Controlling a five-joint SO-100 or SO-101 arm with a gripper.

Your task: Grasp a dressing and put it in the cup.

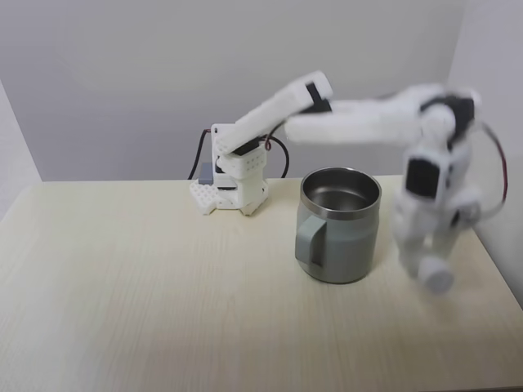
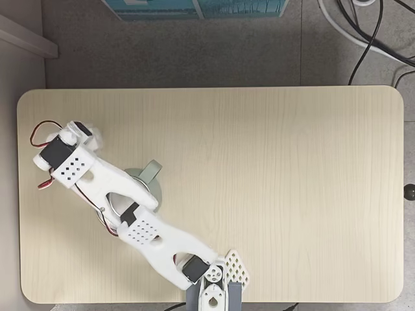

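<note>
Side-on fixed view: dressing [image 1: 438,277] in gripper [image 1: 431,269].

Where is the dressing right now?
In a fixed view the dressing sits at the tip of the claw, low on the right, just right of the cup and near the table.

cup [image 1: 339,237] beside pincer [image 1: 429,273], table [image 2: 292,194] open elsewhere

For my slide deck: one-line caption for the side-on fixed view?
White arm reaches past the sage-green cup, its hand holding the dressing low beside it, above the table.
</note>
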